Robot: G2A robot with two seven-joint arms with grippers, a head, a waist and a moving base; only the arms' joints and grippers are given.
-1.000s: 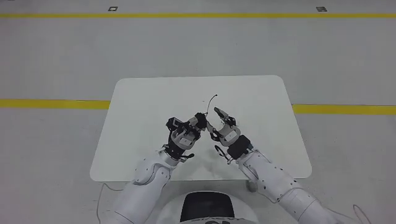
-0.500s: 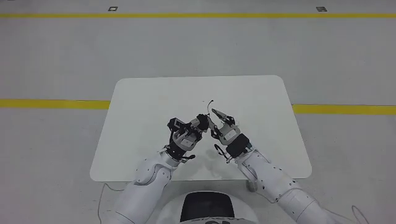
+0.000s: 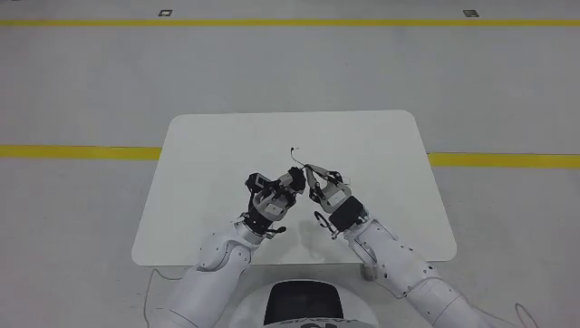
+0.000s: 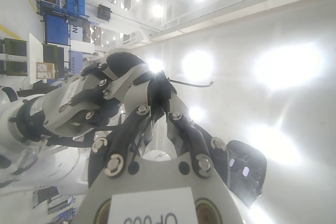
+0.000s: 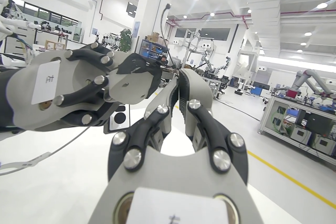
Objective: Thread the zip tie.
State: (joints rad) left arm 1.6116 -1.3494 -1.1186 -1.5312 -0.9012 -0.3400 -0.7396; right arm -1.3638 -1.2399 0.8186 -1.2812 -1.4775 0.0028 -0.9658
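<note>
Left claw (image 3: 291, 181) and right claw (image 3: 313, 175) both together, tips meeting over the worktop (image 3: 385, 138), frame centre. Right clamped on zip tie (image 3: 298, 158); free end arcs toward upper left. Left's hold on it: cannot tell.

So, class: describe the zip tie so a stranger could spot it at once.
Find the white table. Over its middle the left hand and right hand meet. The zip tie is the thin black strand curving out from them.
</note>
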